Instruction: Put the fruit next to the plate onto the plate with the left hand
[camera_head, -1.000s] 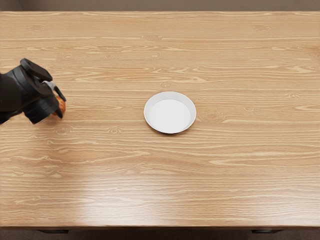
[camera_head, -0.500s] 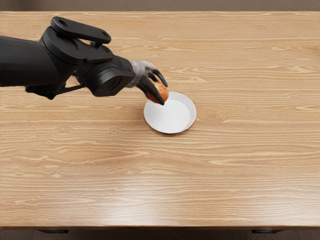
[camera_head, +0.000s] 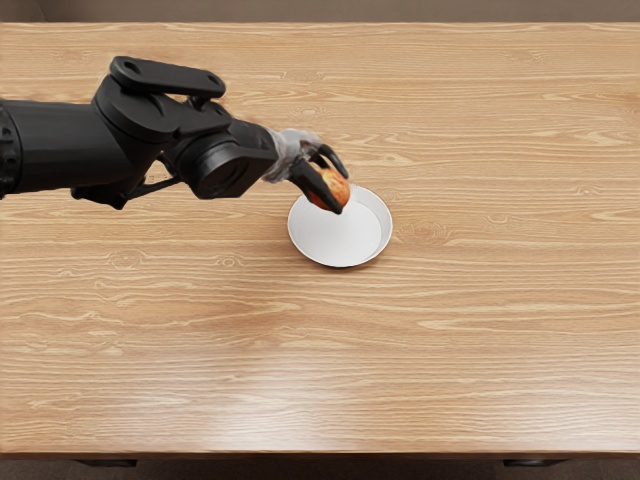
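While clasped in the left hand (camera_head: 318, 178), fruit (camera_head: 334, 190) — small, round, orange-red — sits over plate (camera_head: 372, 246) rim.

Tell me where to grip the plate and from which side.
Probably pinch the plate by its raised rim at the picture's right edge, coming in from that side. It is shallow and lies flat, so only the rim offers a hold, and the left hand holding the fruit covers the upper-left rim.
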